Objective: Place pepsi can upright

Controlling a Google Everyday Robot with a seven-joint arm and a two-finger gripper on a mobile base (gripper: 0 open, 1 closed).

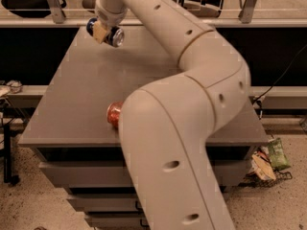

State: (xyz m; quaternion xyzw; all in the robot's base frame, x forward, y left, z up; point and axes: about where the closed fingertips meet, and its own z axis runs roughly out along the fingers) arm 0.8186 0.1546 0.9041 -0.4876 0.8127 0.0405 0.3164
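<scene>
The pepsi can [109,34], dark blue with a silver end, lies sideways in my gripper [101,31] near the far left corner of the grey table [86,90]. The gripper's tan fingers [100,32] are shut on the can and hold it a little above the tabletop. The silver end points right, toward the camera. My arm comes in from the lower right and covers much of the table's right half.
A red-orange soda can [114,114] lies near the table's front edge, partly hidden by my arm. Drawers sit under the table. A metal railing runs behind the table. Snack bags [268,158] lie on the floor at the right.
</scene>
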